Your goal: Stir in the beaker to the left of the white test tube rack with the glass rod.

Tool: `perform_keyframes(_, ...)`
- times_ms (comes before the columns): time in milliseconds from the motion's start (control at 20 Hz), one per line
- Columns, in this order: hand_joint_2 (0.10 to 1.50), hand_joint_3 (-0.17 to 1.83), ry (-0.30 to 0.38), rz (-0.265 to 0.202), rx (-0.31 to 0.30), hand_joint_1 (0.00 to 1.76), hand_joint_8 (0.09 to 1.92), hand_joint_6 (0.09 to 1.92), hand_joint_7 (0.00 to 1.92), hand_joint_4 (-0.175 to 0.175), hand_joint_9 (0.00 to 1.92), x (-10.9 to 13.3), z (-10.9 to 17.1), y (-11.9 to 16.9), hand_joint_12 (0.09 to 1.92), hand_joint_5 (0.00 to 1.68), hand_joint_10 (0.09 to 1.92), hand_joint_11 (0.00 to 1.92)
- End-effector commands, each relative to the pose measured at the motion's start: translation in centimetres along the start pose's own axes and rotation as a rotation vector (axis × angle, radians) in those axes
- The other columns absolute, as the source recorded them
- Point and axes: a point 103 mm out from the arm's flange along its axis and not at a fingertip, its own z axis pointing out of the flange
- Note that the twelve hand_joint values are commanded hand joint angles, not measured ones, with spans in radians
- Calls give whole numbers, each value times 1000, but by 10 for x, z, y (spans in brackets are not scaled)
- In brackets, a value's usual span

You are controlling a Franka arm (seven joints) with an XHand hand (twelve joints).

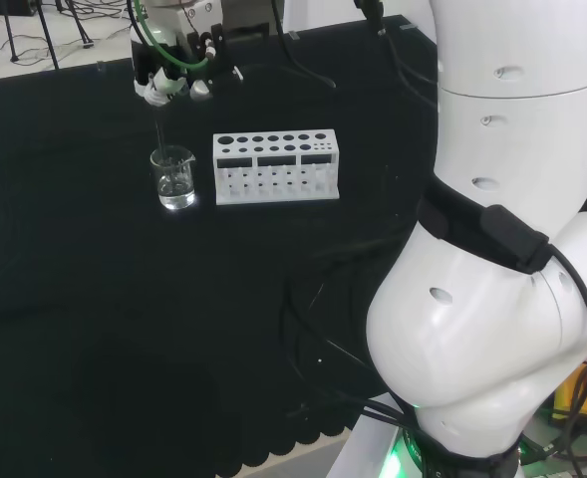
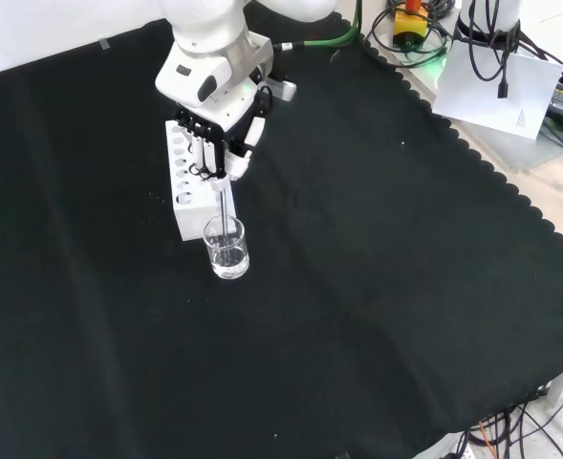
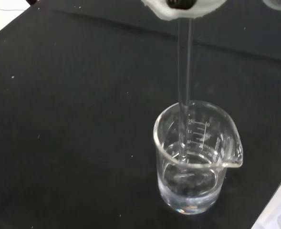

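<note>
The white Franka robot arm (image 1: 492, 299) reaches across the bench, its wrist pointing straight down. At its end the black and white fingered hand (image 2: 222, 143) hangs at twelve o'clock in the front view, fingers (image 2: 205, 153) curled downward with the thumb (image 2: 240, 161) pinching against them at four o'clock.

Black cloth (image 2: 377, 287) over the bench with a scalloped edge at 3 o'clock in the front view, white paper (image 2: 496, 96) and cables (image 2: 491, 38) at 1 o'clock, pale floor (image 1: 34, 50) at 11 o'clock in the head view
</note>
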Motion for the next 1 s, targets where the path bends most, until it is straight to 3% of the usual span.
perform_keyframes(50, 1042, -175, 7, 20, 1, 1328, 694, 87, 1334, -175, 1695, -12, -1, -2, 332, 1465, 507, 1727)
perform_keyframes(350, 1042, -175, 2, 43, 7, 1328, 693, 87, 1334, -175, 1696, -19, 1, -15, 330, 1465, 502, 1727)
perform_keyframes(800, 1042, -175, 14, 4, 9, 1328, 693, 87, 1334, -175, 1697, 13, 4, -14, 329, 1465, 498, 1728)
perform_keyframes(1000, 1042, -175, 8, 1, -1, 1328, 693, 87, 1334, -175, 1698, 12, 3, -3, 328, 1465, 496, 1728)
